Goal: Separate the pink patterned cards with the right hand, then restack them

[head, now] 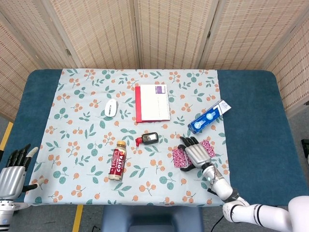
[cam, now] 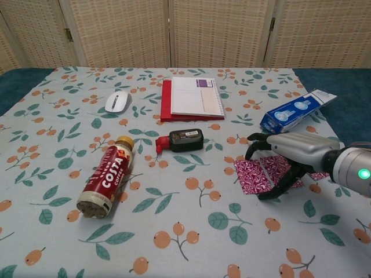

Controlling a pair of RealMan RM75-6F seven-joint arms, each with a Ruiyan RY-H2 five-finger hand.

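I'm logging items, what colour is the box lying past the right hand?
Blue with white ends, the box shows best in the chest view, beyond the right hand.

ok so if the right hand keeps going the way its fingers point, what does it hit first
Probably the notebook. The right hand sits over the pink cards with its fingers aimed mostly away from the robot and somewhat left. The cloth between looks free, though depth is hard to judge.

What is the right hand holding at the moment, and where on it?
Nothing is plainly held. The right hand arches over the pink patterned cards lying on the table; whether its fingertips touch them cannot be told.
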